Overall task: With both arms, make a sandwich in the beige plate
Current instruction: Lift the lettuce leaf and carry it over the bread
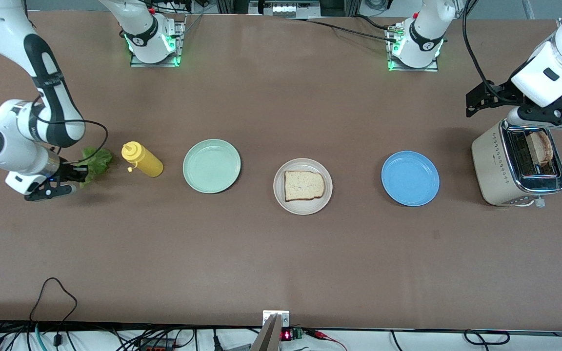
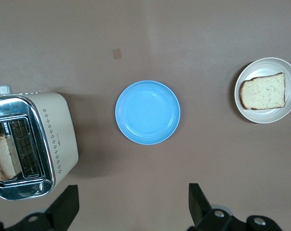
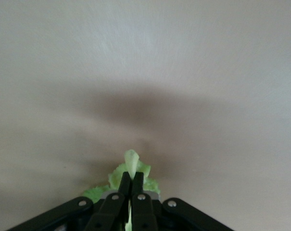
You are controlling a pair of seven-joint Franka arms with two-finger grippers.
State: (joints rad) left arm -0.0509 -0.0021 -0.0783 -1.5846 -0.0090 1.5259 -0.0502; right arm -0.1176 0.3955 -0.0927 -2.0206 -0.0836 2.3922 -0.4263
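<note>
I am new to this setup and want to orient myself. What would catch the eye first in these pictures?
Three plates lie in a row mid-table, and the beige plate in the middle holds one bread slice. At the right arm's end, the right gripper is shut on a lettuce leaf beside a yellow bottle. At the left arm's end, the left gripper is open over a toaster holding a second slice.

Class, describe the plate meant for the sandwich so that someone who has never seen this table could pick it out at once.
Three round plates lie in a row on the brown table, between a yellow squeeze bottle and a toaster. Take the middle one, the beige plate. Unlike the mint-green plate and the blue plate, it holds a bread slice.
</note>
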